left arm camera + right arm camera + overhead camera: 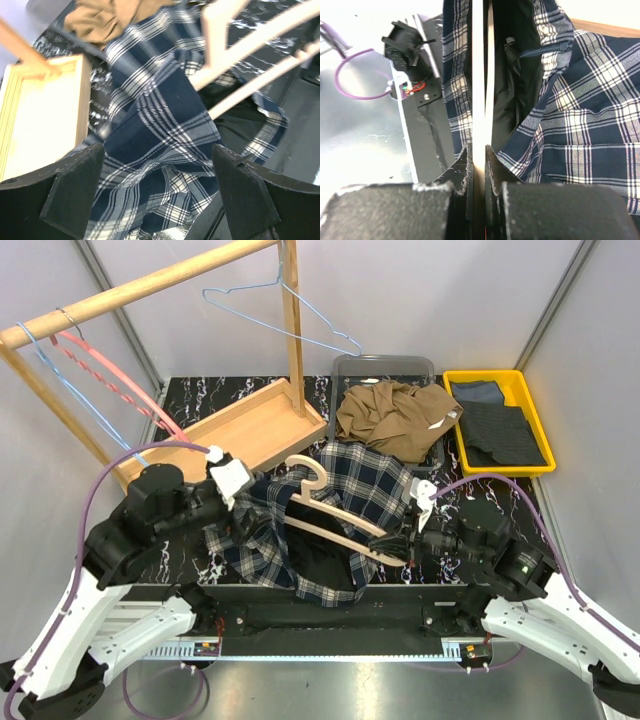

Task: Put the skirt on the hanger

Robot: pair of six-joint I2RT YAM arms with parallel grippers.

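The tan-brown cloth point(395, 418) lies crumpled in a grey bin point(385, 365) at the back; its edge shows in the left wrist view point(100, 17). The light-blue wire hanger point(240, 288) hangs from the wooden rail above, far from both grippers. My left gripper point(238, 505) point(157, 160) is open over a dark blue-and-white plaid skirt point(350, 480) point(150, 115) with nothing between its fingers. My right gripper point(405, 540) point(478, 152) is shut on the bar of a thick pale wooden hanger point(335, 520) point(479, 75) that lies across the skirt.
The rack's wooden tray base point(240, 425) stands at the back left, its post rising beside the grey bin. A yellow bin point(500, 375) at the back right holds dark grey cloth point(505, 430). A pink hanger point(110, 380) and another blue wire one point(60, 375) hang at the far left.
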